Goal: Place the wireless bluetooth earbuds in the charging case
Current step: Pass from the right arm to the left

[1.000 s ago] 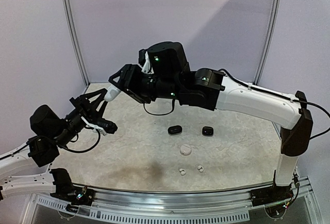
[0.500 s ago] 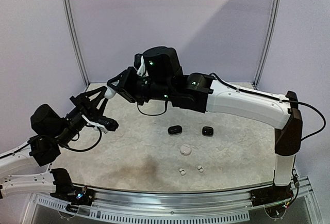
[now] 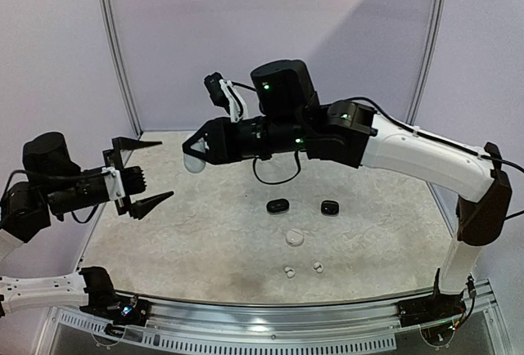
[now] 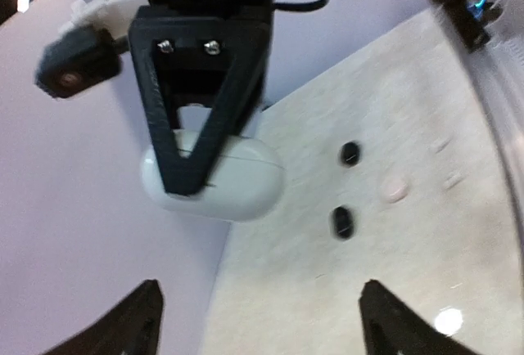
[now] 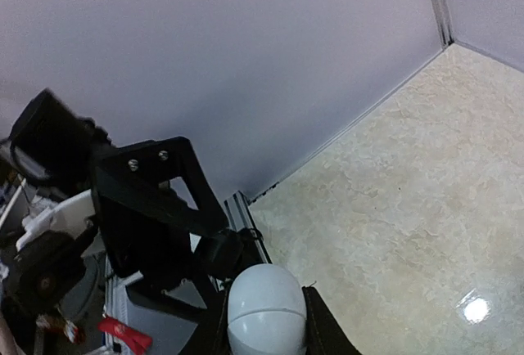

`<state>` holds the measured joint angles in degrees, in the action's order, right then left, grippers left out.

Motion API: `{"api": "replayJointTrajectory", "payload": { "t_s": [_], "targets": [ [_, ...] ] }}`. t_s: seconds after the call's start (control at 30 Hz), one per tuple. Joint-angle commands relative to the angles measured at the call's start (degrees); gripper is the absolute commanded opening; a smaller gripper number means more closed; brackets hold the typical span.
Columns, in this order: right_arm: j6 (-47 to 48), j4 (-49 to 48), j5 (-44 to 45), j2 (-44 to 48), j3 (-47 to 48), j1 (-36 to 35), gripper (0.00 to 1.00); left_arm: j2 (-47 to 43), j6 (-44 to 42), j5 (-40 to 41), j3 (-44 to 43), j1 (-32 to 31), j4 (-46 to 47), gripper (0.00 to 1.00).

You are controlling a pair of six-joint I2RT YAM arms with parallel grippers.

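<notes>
right gripper (image 3: 190,159) clamped on charging case (image 4: 246,179); left gripper (image 3: 164,168) agape, empty; earbuds (image 3: 288,271) well below both

Lilac wall panels (image 3: 270,20) at 12 o'clock, metal posts (image 3: 115,52) at 10 and 2. Beige marbled bench (image 3: 205,240); aluminium rail (image 3: 270,310) at 6 o'clock.

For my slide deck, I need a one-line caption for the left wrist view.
Right gripper holds a white earbud case in the air, facing the open left gripper.
</notes>
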<state>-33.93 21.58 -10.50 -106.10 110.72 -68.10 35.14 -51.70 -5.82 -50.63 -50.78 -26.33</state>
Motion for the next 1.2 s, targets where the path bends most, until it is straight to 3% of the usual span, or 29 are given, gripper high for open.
{"api": "replayJointTrajectory", "payload": {
  "t_s": [0.0, 0.07, 0.23, 0.4, 0.63, 0.77, 0.9, 0.97, 1.07, 1.1, 1.17],
  "targets": [
    [19.7, 9.7, -8.7, 4.8, -0.3, -1.6, 0.00, 0.9, 30.4, -22.4, -2.2, -0.6, -15.8, 0.66],
    [22.0, 8.7, -9.3, 4.9, -0.2, -2.4, 0.00, 1.6, 39.9, -25.2, -1.9, -0.6, -11.1, 0.58],
    [25.4, 4.7, -10.8, 3.8, 1.3, -4.4, 0.00, 3.4, 58.1, -30.8, -0.9, 0.3, 1.8, 0.64],
    [27.1, 5.4, -10.5, 2.3, 3.9, -5.4, 0.00, 5.2, 69.0, -34.0, 0.1, 0.9, 11.0, 0.63],
    [26.5, 5.1, -9.8, 2.0, 4.2, -6.0, 0.00, 6.4, 71.0, -34.2, 0.4, 1.0, 14.5, 0.47],
    [26.2, 5.4, -10.2, 1.5, 5.1, -6.1, 0.00, 6.9, 70.7, -33.1, 0.1, 1.1, 14.6, 0.25],
    [25.9, 6.0, -10.4, 0.7, 6.3, -6.0, 0.00, 7.1, 70.5, -33.1, 0.3, 1.1, 14.6, 0.14],
    [25.7, 6.1, -10.5, 0.4, 6.5, -6.0, 0.00, 7.1, 70.1, -32.9, 0.2, 1.2, 14.7, 0.00],
    [25.1, 6.3, -10.0, 0.4, 6.5, -6.0, 0.00, 6.9, 69.5, -33.2, 0.1, 1.4, 14.8, 0.00],
    [24.9, 6.3, -9.6, 0.4, 6.7, -6.0, 0.07, 6.8, 69.5, -33.3, 0.1, 1.5, 14.9, 0.00],
    [23.2, 5.9, -7.7, 0.8, 6.6, -6.0, 0.38, 6.2, 70.8, -32.8, 0.5, 1.8, 16.1, 0.00]
  ]
}}
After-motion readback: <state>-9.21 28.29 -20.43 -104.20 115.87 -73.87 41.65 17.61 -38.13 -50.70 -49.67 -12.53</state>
